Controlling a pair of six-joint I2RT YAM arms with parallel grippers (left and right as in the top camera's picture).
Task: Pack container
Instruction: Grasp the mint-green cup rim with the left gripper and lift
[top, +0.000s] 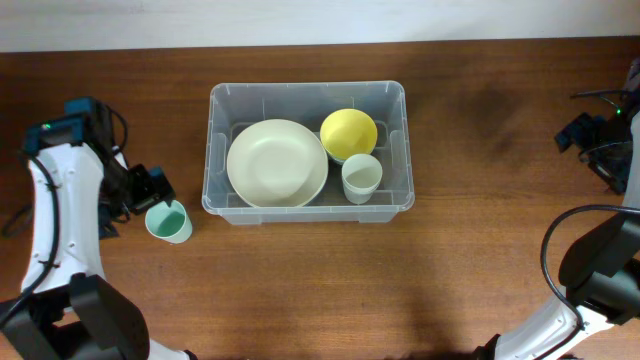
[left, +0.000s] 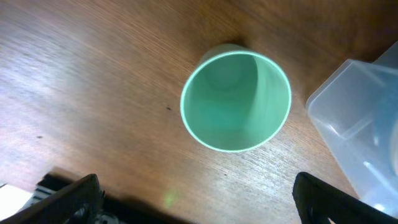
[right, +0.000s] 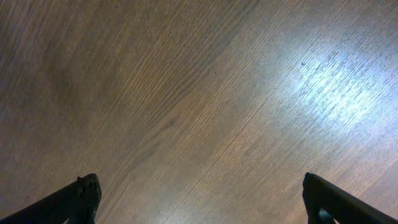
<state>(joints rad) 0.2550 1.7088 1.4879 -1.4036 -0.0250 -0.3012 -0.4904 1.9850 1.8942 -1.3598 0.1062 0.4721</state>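
Note:
The clear plastic container stands at the table's middle. It holds a cream plate, a yellow bowl and a pale cup. A green cup stands upright on the table just left of the container; in the left wrist view the green cup sits ahead of the fingers, with the container's corner at the right. My left gripper is open and empty, right beside the green cup; its fingertips are spread wide. My right gripper is open and empty over bare wood at the far right.
The wooden table fills the view. The right arm's cables and forearm sit at the far right edge. The left arm's forearm is at the far left.

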